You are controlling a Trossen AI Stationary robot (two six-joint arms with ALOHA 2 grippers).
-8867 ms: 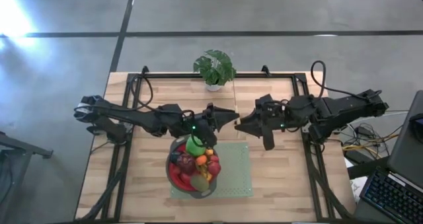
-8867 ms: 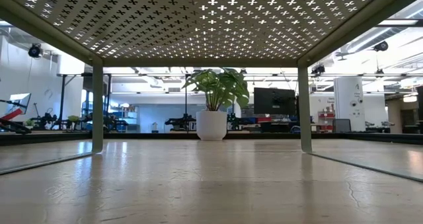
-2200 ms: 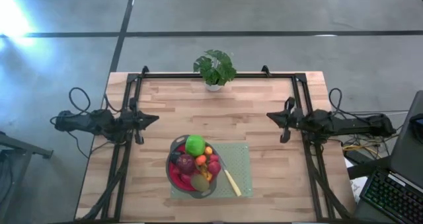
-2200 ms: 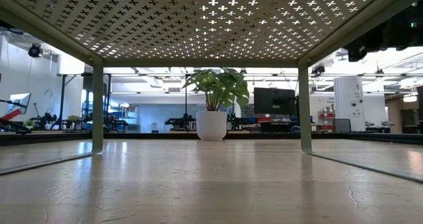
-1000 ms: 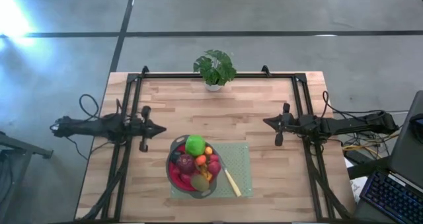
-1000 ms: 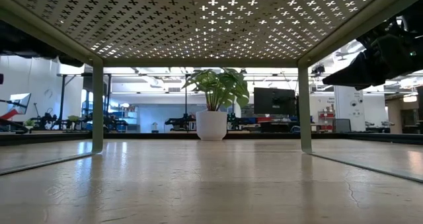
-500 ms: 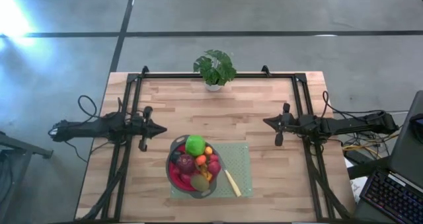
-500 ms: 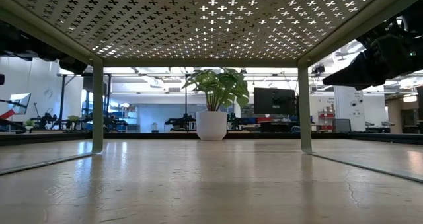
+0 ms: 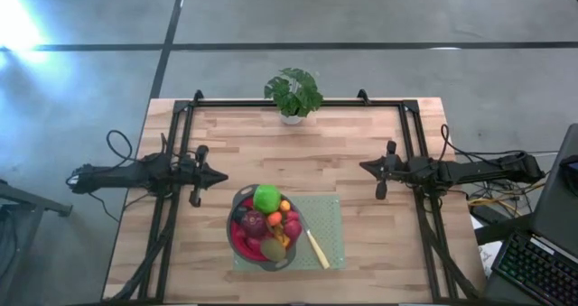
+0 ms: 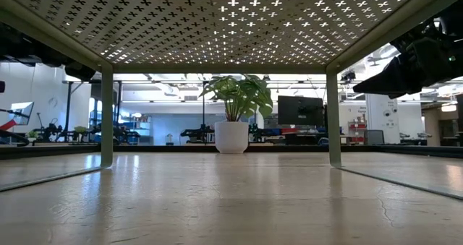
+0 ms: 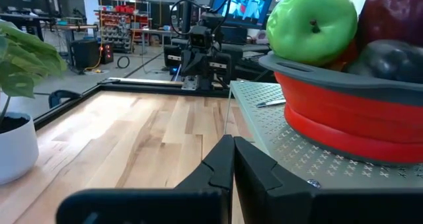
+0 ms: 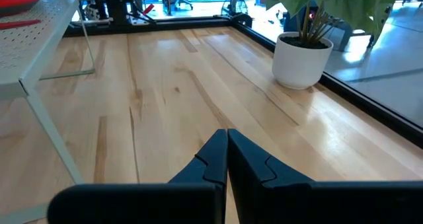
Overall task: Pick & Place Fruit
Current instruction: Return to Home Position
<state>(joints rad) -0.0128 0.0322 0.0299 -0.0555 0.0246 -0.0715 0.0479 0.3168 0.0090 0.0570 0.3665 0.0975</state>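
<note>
both arms parked, fruit heaped in the bowl
we see the left claw (image 9: 220,176) and right claw (image 9: 364,166) drawn back from the middle of the table to opposite tabletop (image 9: 379,243) edges, each closed and empty; the fruit (image 9: 267,223) sits in the red bowl on the green shelf (image 9: 330,216), so we judge the job finished.

Both arms are drawn back from the middle of the table (image 9: 298,157). The left gripper (image 9: 219,174) is now out at the table's left side, no longer reaching past the bowl (image 9: 231,229). The right gripper (image 9: 364,167) is out at the right side. A knife (image 9: 316,248) now lies on the green shelf (image 9: 330,216) just beside the bowl, where none showed before. In the low view the right arm (image 10: 423,57) now shows in the upper right corner.
</note>
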